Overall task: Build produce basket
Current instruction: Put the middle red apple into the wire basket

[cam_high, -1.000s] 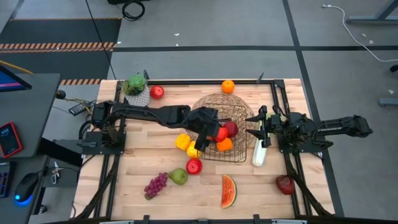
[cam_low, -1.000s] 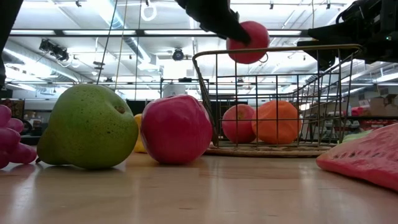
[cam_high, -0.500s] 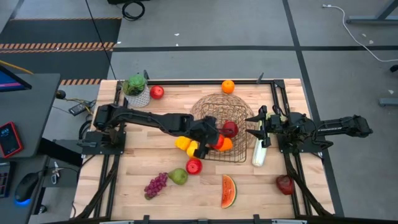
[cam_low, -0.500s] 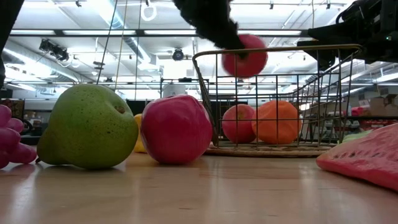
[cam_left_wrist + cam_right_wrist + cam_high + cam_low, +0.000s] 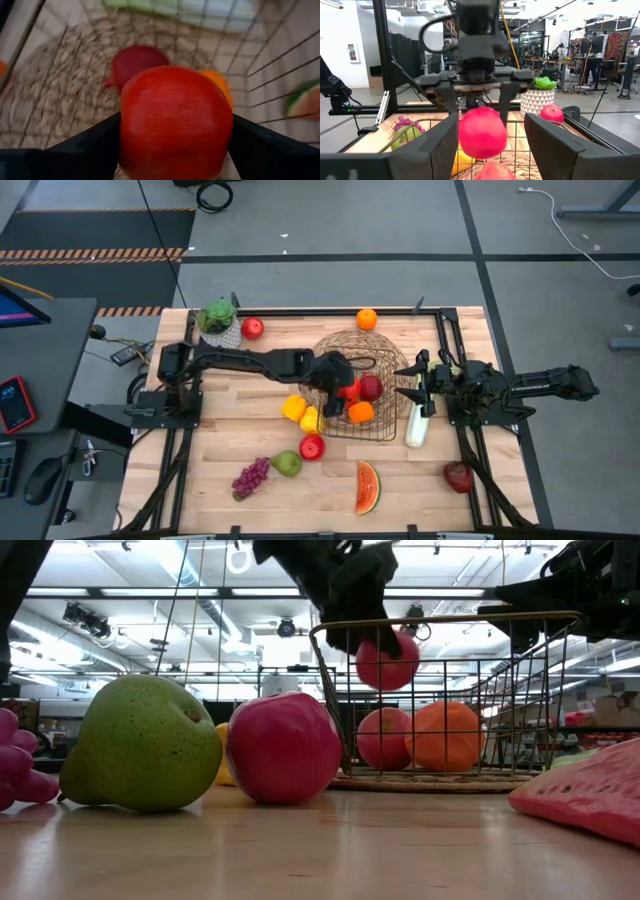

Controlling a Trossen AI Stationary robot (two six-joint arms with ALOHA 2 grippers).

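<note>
One glossy red apple [image 5: 175, 125], claw-held [image 5: 365, 635]

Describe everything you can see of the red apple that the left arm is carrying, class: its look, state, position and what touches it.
The red apple is round, smooth and glossy, with faint streaks. The left pincer clamps it from two sides between its dark fingers. It hangs in the air inside the wire basket, just below the rim, above a pomegranate and an orange bell pepper lying on the basket floor. Nothing else touches it.
</note>
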